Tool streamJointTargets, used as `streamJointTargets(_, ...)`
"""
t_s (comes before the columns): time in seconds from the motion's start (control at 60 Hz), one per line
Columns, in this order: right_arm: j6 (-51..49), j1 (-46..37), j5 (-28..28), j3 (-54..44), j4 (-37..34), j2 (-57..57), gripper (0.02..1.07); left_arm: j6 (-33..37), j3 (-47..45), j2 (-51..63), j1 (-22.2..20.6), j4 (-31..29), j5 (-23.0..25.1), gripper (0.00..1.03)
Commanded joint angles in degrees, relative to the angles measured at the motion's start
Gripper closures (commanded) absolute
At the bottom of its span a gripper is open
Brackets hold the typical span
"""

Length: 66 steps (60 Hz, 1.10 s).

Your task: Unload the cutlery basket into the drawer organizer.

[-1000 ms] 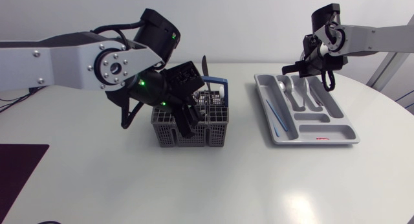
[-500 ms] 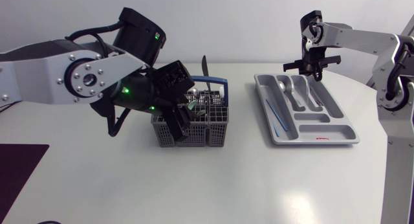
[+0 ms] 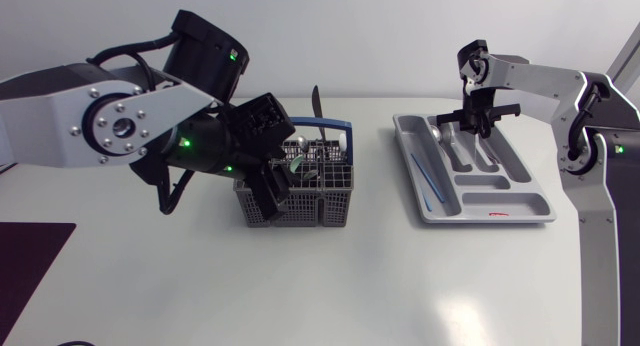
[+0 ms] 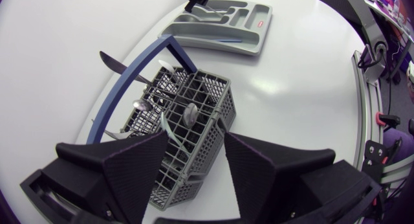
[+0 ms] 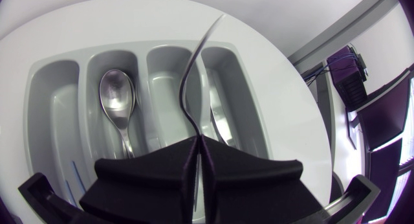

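Note:
The grey cutlery basket (image 3: 300, 194) with a blue handle (image 4: 139, 78) stands left of the table's middle and holds a knife (image 4: 114, 61), spoons and other pieces. My left gripper (image 3: 276, 192) hangs over its near left side, open, its fingers (image 4: 129, 175) apart above the basket's (image 4: 194, 117) corner and touching no cutlery. The grey drawer organizer (image 3: 505, 208) lies to the right. My right gripper (image 3: 476, 119) hovers over its far end, shut on a slim metal fork (image 5: 193, 75) seen edge-on, above the organizer's (image 5: 58, 101) middle compartments.
A spoon (image 5: 117, 94) lies in one organizer compartment and more cutlery (image 5: 218, 123) in the one beside the held piece. A thin blue stick (image 3: 424, 176) lies in the long side slot. A dark mat (image 3: 30, 261) sits at the table's front left.
My right gripper has come down and slightly left over the organizer's far end, still holding the fork. The left arm's body shifted left; its gripper stays over the basket.

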Motion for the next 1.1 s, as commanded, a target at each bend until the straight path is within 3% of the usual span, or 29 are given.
streamJointTargets(0.0, 2.1, -0.7, -0.7, 1.2, -0.6, 2.4, 0.96, -0.7, -1.1, -1.3, -0.1, 0.3, -0.6, 0.31)
streamJointTargets(0.067, 2.1, -0.7, -1.7, 1.5, -0.5, 3.2, 0.91, -0.9, -1.0, -1.3, -0.5, 0.3, -1.1, 0.31)
streamJointTargets(0.417, 2.0, -0.1, -3.5, 0.0, 1.3, 3.1, 0.91, -1.0, -1.1, -1.4, -1.3, 0.3, -2.3, 0.31)
streamJointTargets(0.533, 1.8, -0.1, -3.5, -0.6, 1.5, 2.4, 0.72, -1.1, -1.1, -1.4, -1.4, 0.3, -2.4, 0.31)
streamJointTargets(0.567, 1.7, -0.1, -3.6, -3.3, 2.9, -0.1, 0.60, -1.0, -1.0, -1.6, -1.4, 0.3, -2.8, 0.31)
streamJointTargets(0.633, 0.9, 0.5, -3.7, -8.9, 6.9, -5.1, 0.49, -1.0, -1.0, -2.1, -1.4, 0.3, -3.1, 0.31)
streamJointTargets(0.75, -3.5, 3.7, -5.2, -27.7, 19.8, -21.5, 0.27, -1.0, -0.8, -4.7, -1.4, 0.1, -4.9, 0.26)
streamJointTargets(0.85, -6.7, 7.6, -9.0, -40.8, 25.7, -33.6, 0.22, -1.3, -0.9, -5.1, -1.5, -0.1, -6.3, 0.23)
streamJointTargets(1.083, -9.8, 14.7, -16.7, -58.9, 29.1, -52.7, 0.22, -2.3, -2.0, -4.1, -1.3, 0.4, -6.6, 0.23)
